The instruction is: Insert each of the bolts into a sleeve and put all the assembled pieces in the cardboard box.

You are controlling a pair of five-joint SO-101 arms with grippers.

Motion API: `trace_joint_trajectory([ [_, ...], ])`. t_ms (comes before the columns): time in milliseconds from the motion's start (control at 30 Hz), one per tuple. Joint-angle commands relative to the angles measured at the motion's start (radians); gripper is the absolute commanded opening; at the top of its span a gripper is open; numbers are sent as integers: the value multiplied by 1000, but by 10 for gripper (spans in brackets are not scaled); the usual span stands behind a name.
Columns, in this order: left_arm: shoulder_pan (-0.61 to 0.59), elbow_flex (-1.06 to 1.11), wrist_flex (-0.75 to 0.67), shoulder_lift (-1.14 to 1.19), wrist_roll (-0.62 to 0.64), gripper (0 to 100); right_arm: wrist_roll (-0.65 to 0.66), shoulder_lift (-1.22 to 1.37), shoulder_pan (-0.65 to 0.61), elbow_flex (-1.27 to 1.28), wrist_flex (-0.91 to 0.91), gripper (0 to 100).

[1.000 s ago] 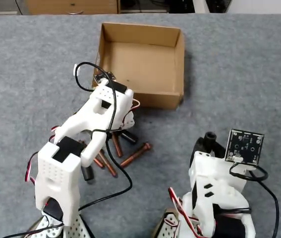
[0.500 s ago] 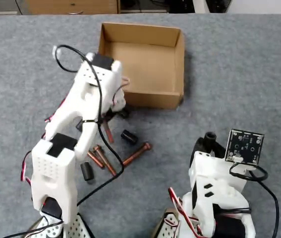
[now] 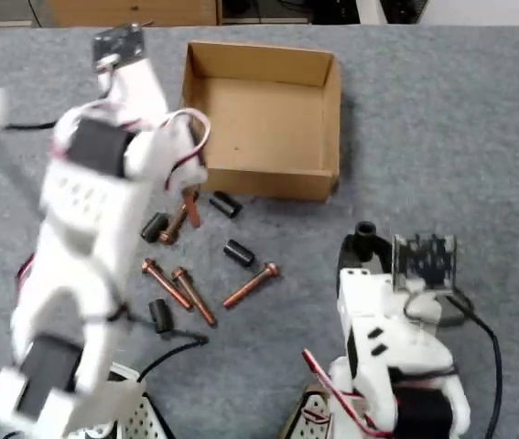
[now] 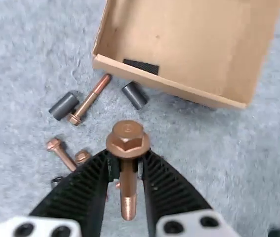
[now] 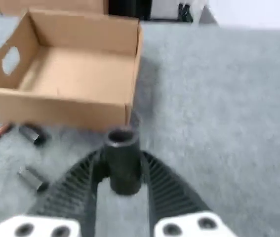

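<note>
My left gripper (image 4: 127,157) is shut on a copper bolt (image 4: 127,139), held above the table with its hex head toward the cardboard box (image 4: 179,54). In the high view the left arm (image 3: 94,183) is raised, left of the box (image 3: 264,119). My right gripper (image 5: 122,159) is shut on an upright black sleeve (image 5: 122,153), short of the box's near right corner; the same sleeve (image 3: 366,231) tops the right arm in the high view. Loose bolts (image 3: 252,284) (image 3: 165,283) (image 3: 184,215) and sleeves (image 3: 238,252) (image 3: 225,205) (image 3: 156,226) lie on the carpet in front of the box.
The box is open with only a small flat black piece inside. Another sleeve (image 3: 159,314) and a bolt (image 3: 194,298) lie nearer the left arm's base. Grey carpet stretches free to the right of the box and the right arm.
The left arm has risen from the pile and swung back to the left with a bolt in its gripper. The right arm has shifted slightly left with its sleeve.
</note>
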Motion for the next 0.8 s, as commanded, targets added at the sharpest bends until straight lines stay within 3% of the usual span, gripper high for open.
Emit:
trace_joint_trajectory([
  [0, -6, 86, 12, -239, -75, 18, 12, 120, -62, -18, -74, 1],
  [233, -15, 315, 11, -527, -137, 18, 8, 441, -245, -116, -210, 1],
  [333, -15, 437, -20, -605, -164, 18, -68, 536, -335, -134, -250, 1],
  [467, -17, 598, -153, -731, -235, 18, -94, 610, -473, -116, -315, 1],
  [767, -17, 905, -499, -857, -249, 18, -101, 625, -657, 59, -477, 1],
])
